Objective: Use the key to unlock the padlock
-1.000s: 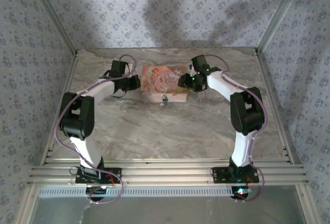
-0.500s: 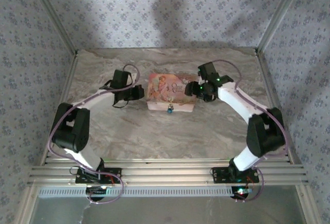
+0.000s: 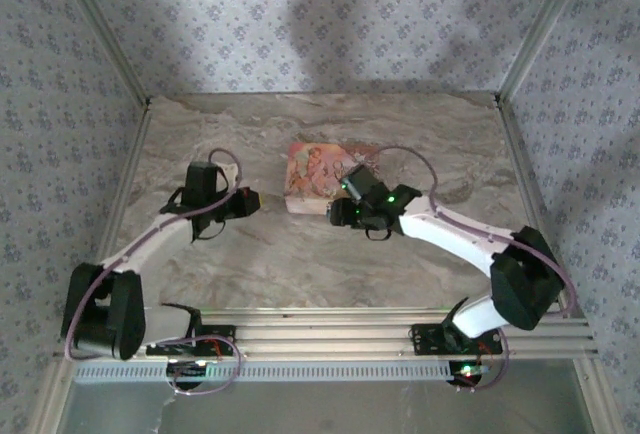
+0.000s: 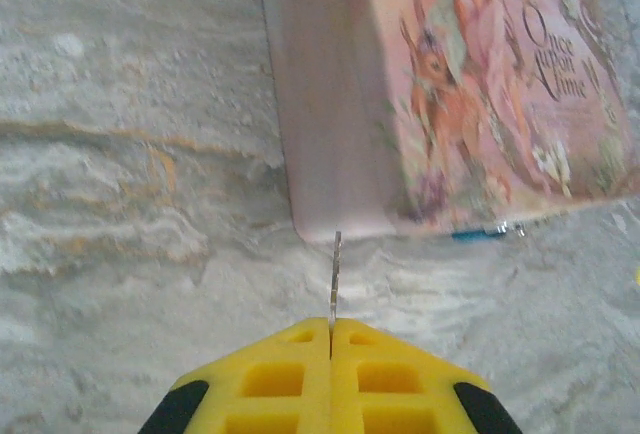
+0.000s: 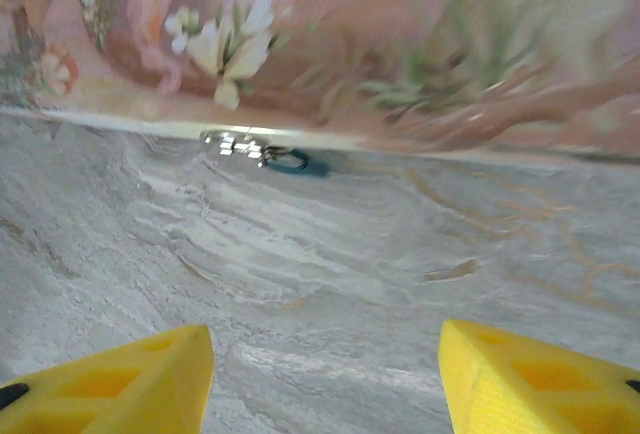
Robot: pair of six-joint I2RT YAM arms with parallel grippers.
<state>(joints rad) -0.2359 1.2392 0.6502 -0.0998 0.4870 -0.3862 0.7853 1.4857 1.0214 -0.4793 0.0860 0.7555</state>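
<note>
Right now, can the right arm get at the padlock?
Probably yes. The right gripper is open, and the padlock lies ahead of it at the edge of the box, with only bare table between them. It sits close against the box, so the grip may be awkward.

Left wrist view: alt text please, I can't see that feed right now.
The yellow left claw is shut on the key, a thin sliver pointing at the near corner of the pink box. The teal padlock sits at the box's lower edge, off to the right.
</note>
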